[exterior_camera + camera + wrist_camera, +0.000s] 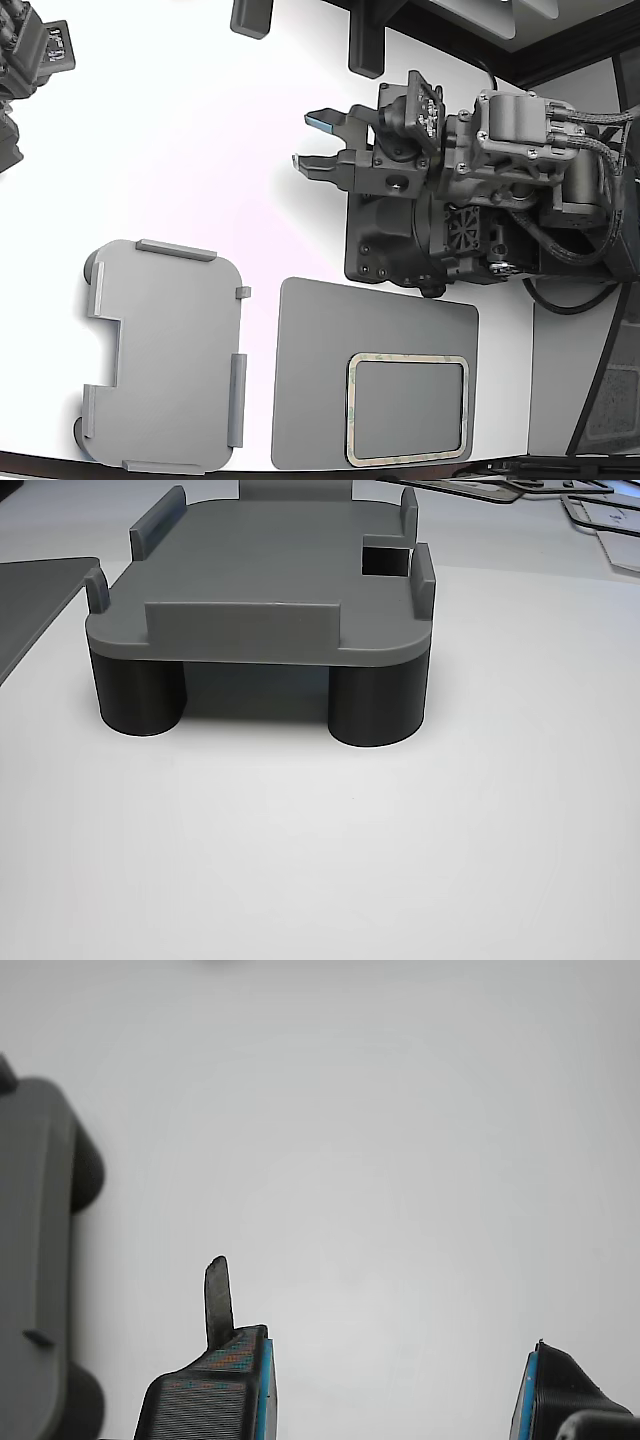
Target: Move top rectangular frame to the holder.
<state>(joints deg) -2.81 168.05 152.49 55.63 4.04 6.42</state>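
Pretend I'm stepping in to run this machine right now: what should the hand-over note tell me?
Claw: open and empty, hanging over bare white table, touching nothing.
Frame: the tan rectangular frame lies flat on the dark grey pad, at the exterior view's lower right. Whether more frames sit beneath it cannot be told.
Holder: the light grey tray on round feet stands at the exterior view's left, beside the pad, with nothing on it.
Done: nothing visible yet; the frame is not gripped.
Left: bring the claw to the frame, pick it up, carry it across and set it down between the holder's raised tabs.
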